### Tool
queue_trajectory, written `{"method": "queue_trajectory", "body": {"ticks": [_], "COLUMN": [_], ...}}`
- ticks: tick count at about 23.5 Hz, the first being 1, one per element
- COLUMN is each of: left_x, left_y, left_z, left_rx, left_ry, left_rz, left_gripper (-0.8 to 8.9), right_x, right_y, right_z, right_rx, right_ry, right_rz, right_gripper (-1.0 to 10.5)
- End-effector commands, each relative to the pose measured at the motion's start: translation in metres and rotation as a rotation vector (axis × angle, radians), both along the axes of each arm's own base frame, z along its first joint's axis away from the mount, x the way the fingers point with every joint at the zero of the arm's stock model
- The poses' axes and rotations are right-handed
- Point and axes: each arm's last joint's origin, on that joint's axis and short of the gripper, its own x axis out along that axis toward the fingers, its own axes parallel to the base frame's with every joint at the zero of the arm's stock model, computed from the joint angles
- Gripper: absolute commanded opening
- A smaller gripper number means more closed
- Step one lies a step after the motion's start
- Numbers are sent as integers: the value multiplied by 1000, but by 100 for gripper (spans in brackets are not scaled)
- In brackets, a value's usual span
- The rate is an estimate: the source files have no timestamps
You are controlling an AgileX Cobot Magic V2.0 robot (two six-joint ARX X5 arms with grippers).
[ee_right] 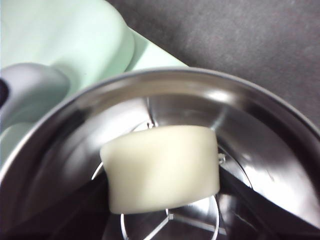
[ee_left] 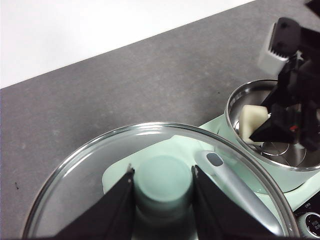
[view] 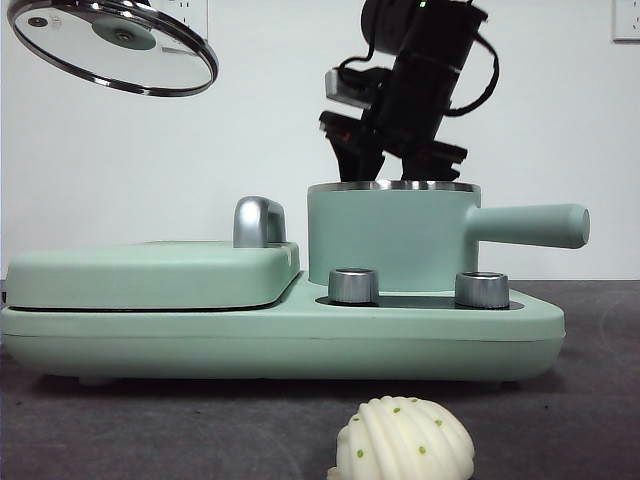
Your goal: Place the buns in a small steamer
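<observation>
The main risk sits with the smooth bun, held low inside the small steamer: if the right gripper lets go while the bun is tilted against the steel wall, it may wedge on edge rather than lie flat on the wire rack, leaving little room for the second one. Pulling out carelessly could also drag the soft dough up with a finger, or knock the rim and shift the pot on its base. A second hazard is the glass lid, held high and tilted by the left gripper, whose fingers pinch the green knob from both sides; a slip there would drop it onto the flat griddle. The right arm leans down steeply from above, its fingers inside the pot and apparently closed on the bun's sides, though the wrist view shows only dark edges beside it. The ridged bun lies on the dark worktop in front of the appliance, well apart from both arms.
</observation>
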Motion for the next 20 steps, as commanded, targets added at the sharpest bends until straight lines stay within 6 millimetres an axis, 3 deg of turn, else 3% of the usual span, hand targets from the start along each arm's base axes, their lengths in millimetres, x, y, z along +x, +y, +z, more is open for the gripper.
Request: {"method": "queue_trajectory", "body": {"ticks": [1, 3, 6, 10, 17, 20], "left_x": [0, 0, 0, 0, 0, 0], "left_y": [-1, -1, -1, -1, -1, -1], "left_z": [9, 9, 9, 9, 9, 9], "left_rx": [-17, -18, -19, -19, -19, -18], "left_ry": [-46, -49, -51, -51, -50, -48], "left_rz": [-7, -7, -7, -7, -7, -7], "left_gripper": [10, 10, 10, 10, 10, 10], "right_x": [7, 9, 10, 1, -61, -91], "right_y": [6, 7, 8, 4, -26, -25], "right_z": [-4, -7, -5, 10, 84, 94], "right_rx": [2, 3, 13, 17, 24, 33], "right_ry": [-16, -16, -33, -34, -32, -43], "right_rz": [12, 12, 13, 16, 8, 57], "right_gripper": [293, 297, 438, 438, 437, 437]}}
